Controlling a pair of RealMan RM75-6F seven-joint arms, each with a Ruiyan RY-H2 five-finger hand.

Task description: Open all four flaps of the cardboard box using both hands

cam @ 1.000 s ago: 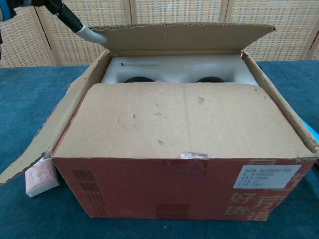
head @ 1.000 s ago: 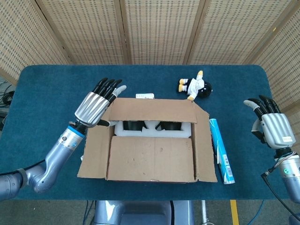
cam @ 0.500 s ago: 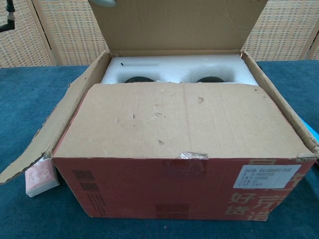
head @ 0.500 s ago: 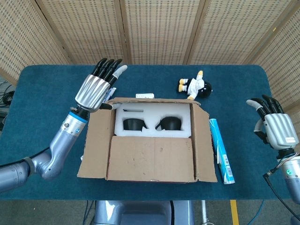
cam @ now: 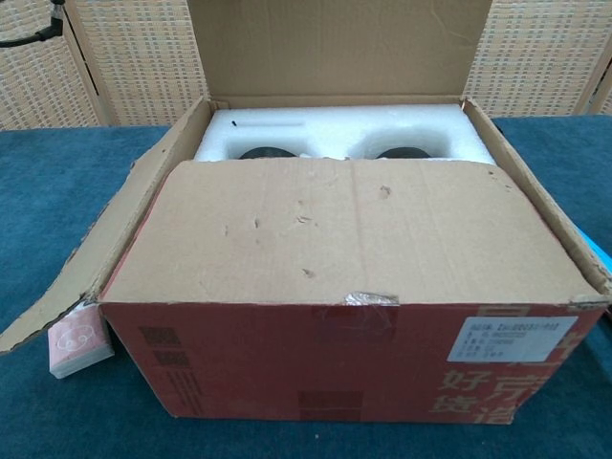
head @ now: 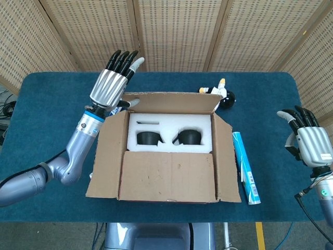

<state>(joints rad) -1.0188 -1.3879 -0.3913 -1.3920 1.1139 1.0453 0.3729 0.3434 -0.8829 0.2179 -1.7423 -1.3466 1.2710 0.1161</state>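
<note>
While its long axis runs left-right, brown cardboard box (head: 169, 156) far flap stands upright | left hand (head: 111, 87) fingers (head: 120, 60) spread, just behind flap | right hand (head: 309, 141) fingers apart, empty

Left hand (head: 112, 83): ribbed silver metal back, black fingers, one pale grey fingertip. Wrist: blue ring above silver cuff. Left arm (head: 67, 161): smooth silver-grey tubular segments, dark joint band near elbow. Right hand (head: 307, 138): same silver back, small label patch, black fingers, grey thumb tip. Thin black cable below right wrist. Grey-blue base housing at lower frame edge
</note>
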